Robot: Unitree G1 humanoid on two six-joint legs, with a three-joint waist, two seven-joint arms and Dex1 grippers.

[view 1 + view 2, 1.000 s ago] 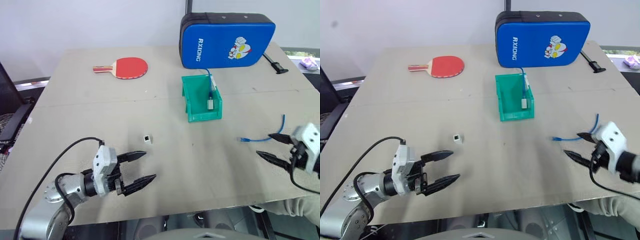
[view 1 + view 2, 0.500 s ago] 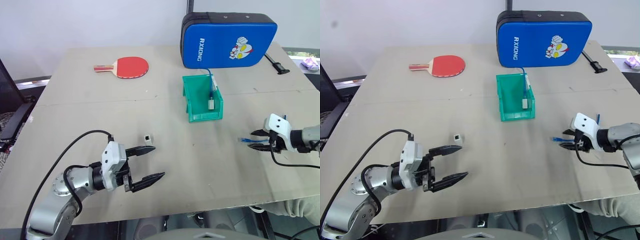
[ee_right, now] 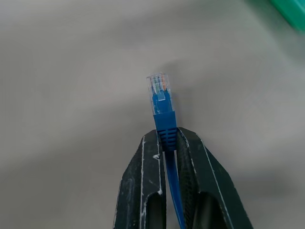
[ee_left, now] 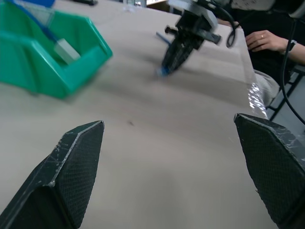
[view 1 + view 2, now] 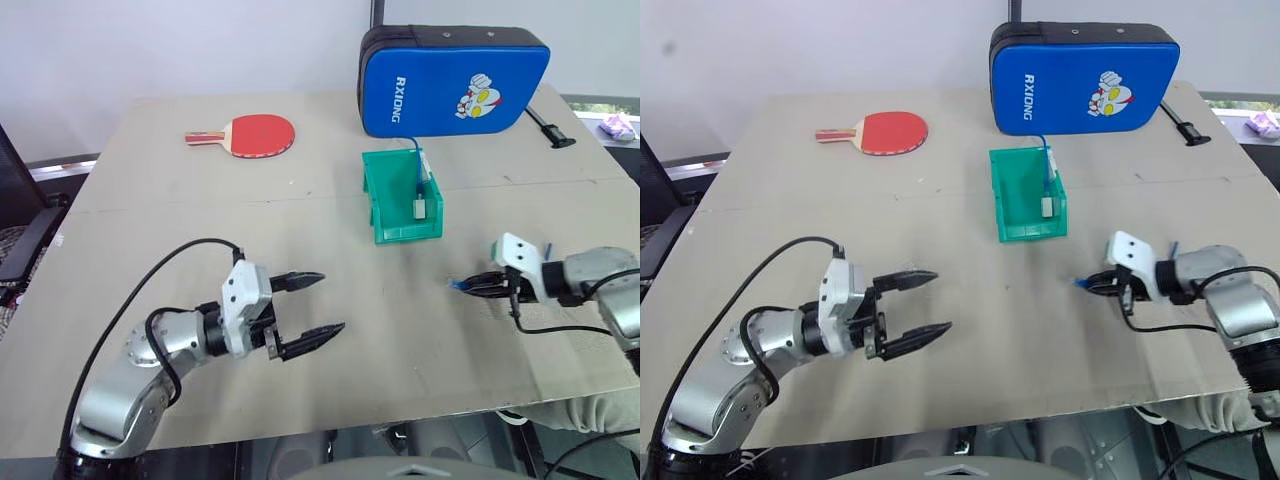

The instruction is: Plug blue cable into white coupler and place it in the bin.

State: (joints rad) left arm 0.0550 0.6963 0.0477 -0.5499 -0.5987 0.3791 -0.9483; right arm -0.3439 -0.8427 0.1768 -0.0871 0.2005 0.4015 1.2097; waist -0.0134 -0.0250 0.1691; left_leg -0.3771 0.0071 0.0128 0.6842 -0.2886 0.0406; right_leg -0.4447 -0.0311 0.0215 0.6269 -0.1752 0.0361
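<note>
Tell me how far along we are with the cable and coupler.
Done: the right gripper is shut on the blue cable just behind its clear plug, which sticks out past the fingertips over the table. In hand: the left gripper is open and holds nothing. Left: getting the white coupler, plugging in, and dropping the pair into the bin, which already holds another cable with a coupler block.

Lighting even and bright across the tabletop (image 5: 330, 250), diffuse, with only soft, faint shadows. In the left wrist view the green bin (image 4: 52, 71) and the right gripper (image 4: 167, 64) beyond it are blurred. Right wrist view: cable plug (image 3: 159, 93) in sharp focus, the surface behind it out of focus.
</note>
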